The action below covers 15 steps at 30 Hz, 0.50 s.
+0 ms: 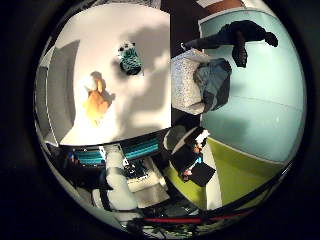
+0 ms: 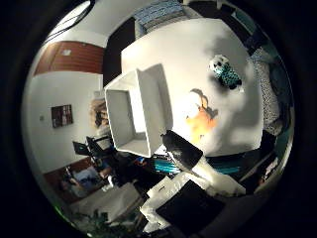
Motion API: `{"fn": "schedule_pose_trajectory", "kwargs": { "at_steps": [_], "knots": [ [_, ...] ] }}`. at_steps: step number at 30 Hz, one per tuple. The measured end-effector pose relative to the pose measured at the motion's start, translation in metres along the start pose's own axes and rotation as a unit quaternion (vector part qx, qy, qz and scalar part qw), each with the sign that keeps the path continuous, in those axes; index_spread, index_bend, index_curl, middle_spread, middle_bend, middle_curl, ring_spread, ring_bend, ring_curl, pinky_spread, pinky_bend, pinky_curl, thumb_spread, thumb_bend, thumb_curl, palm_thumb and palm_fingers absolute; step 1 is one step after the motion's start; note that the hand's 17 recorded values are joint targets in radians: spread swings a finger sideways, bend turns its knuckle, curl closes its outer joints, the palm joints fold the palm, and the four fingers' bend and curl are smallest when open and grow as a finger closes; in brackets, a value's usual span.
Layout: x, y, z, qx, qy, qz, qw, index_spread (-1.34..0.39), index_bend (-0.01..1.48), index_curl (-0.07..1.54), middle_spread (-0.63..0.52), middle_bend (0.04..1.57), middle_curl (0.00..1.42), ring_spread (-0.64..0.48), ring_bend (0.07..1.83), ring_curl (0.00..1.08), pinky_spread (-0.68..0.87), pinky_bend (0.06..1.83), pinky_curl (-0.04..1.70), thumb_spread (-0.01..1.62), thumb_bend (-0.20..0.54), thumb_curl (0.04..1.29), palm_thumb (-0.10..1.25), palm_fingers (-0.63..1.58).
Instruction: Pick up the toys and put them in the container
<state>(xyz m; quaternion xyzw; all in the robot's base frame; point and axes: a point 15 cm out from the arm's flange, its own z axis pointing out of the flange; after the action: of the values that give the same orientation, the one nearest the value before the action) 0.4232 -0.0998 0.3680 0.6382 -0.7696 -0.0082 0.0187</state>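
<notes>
Container: we find a white open bin (image 2: 136, 114) on the white table (image 2: 198, 49), near its edge; it looks empty
Toys: an orange plush (image 2: 202, 121) and a black-white-teal plush (image 2: 225, 72) lie on the table, apart, outside the bin
Axis: the orange plush's long axis runs from the table edge toward the middle
Views: only the thumb-side view shows the whole bin
Hand: the hand (image 2: 183, 148) holds nothing; we cannot tell its finger spread

The hand (image 2: 183, 193) shows only in part, and the container (image 2: 136, 111) hides part of the table's left edge.
</notes>
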Motion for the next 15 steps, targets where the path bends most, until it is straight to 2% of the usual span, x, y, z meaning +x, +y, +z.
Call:
{"fn": "schedule_pose_trajectory", "kwargs": {
  "at_steps": [7,15],
  "knots": [
    [0.03,-0.04,0.05,-0.005,-0.006,0.053,0.999,-0.19,0.15,0.26,0.05,0.23,0.34,0.18,0.42,0.23,0.44,0.53,0.25,1.1,-0.025,0.32,0.52,0.2],
    [0.064,-0.057,0.116,-0.044,-0.014,0.098,0.994,-0.16,0.16,0.27,0.05,0.22,0.34,0.18,0.43,0.23,0.44,0.54,0.25,1.1,-0.023,0.32,0.51,0.2]
  ]
}}
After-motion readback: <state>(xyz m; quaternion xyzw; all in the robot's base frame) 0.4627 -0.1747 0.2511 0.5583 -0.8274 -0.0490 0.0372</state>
